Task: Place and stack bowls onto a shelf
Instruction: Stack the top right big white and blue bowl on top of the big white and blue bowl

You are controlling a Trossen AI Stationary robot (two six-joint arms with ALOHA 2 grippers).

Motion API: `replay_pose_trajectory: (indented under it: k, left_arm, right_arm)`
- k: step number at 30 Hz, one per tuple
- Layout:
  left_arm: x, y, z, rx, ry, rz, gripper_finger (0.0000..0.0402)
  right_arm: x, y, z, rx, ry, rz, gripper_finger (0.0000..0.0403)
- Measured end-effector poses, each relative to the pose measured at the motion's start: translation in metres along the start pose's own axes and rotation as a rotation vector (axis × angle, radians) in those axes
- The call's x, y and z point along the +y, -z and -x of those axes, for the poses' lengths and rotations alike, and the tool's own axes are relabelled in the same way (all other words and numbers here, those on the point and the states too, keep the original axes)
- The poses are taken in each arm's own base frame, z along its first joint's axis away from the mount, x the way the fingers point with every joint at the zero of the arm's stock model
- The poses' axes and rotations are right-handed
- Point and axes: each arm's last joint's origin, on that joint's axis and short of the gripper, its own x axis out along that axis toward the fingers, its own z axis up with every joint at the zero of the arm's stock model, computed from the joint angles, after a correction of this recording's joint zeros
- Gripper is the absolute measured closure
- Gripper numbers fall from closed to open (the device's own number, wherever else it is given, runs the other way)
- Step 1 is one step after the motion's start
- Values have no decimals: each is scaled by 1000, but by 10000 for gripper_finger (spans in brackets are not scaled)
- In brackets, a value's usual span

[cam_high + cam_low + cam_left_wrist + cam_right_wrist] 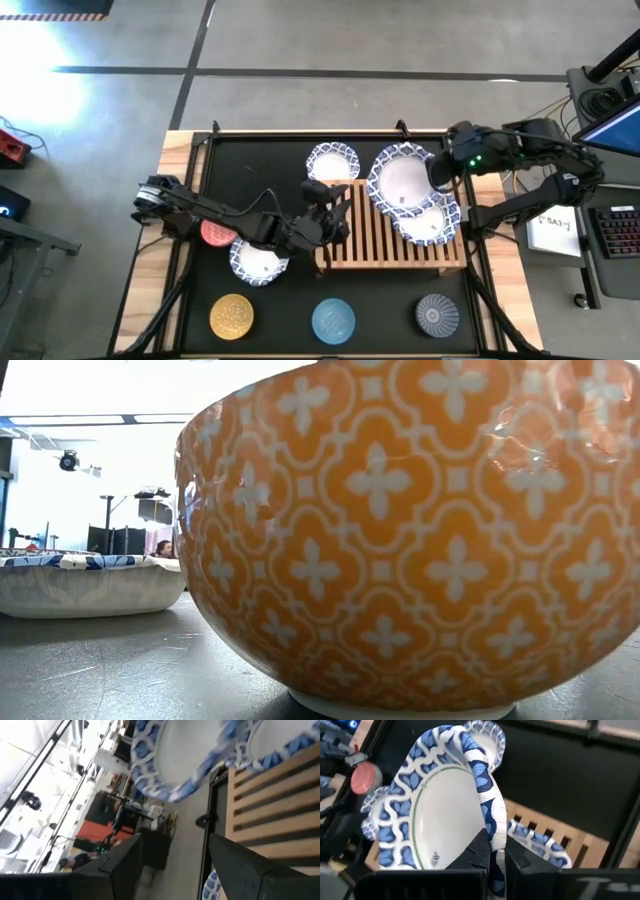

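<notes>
Right pincer (492,857) clamped on rim of wide white bowl (405,180), tilted above another on shelf (385,245), near tabletop's right edge. Left pincer (335,215) parted, empty, at shelf's left end.

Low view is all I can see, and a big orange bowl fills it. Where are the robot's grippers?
Observer: The right gripper is shut on the rim of a white bowl, over the shelf.
Operator: Is the shelf empty?
Observer: No, another white bowl sits on it, partly beneath the held one.
Operator: And the left one?
Observer: The left gripper is open, holding nothing, at the shelf's left end.
</notes>
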Motion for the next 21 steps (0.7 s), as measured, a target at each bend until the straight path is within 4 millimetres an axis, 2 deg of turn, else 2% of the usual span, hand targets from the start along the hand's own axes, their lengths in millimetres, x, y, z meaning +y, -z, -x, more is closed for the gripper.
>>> replay_pose_trajectory:
  k: [7, 10, 14, 21]
  left_arm:
    - [-4, 4, 0, 26, 21, 10, 187]
    - [-4, 5, 0, 30, 24, 14, 187]
    - [-4, 5, 1, 30, 24, 16, 187]
    - [-4, 5, 1, 30, 24, 16, 187]
  right_arm:
    - [-12, 17, -23, 152, 36, 13, 394]
    - [-18, 23, -26, 203, 32, 5, 394]
    - [-26, 28, -21, 226, 0, -6, 394]
    - [-48, 33, -1, 159, -62, -19, 394]
